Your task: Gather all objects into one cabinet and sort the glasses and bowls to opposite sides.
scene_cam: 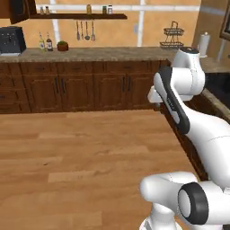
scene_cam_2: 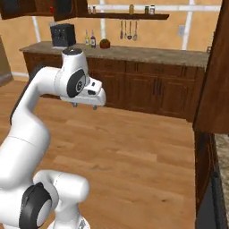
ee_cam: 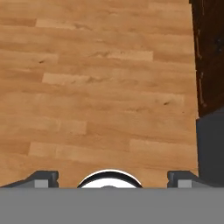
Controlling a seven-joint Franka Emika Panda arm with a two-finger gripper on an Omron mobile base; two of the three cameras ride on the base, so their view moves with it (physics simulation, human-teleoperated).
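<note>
Right base view: gripper (scene_cam_2: 84, 105) jaws spread wide, holding nothing, pointing down at bare floor, while the wall cabinet (scene_cam_2: 27, 8) with a small red cup (scene_cam_2: 52, 9) sits far ahead, well above the hand.

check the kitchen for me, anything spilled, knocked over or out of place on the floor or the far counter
Nothing stands out. The wooden floor shows no spill or debris. On the far counter the bottles stand upright beside a small plant pot. The gripper hangs open over bare floor, holding nothing.
</note>
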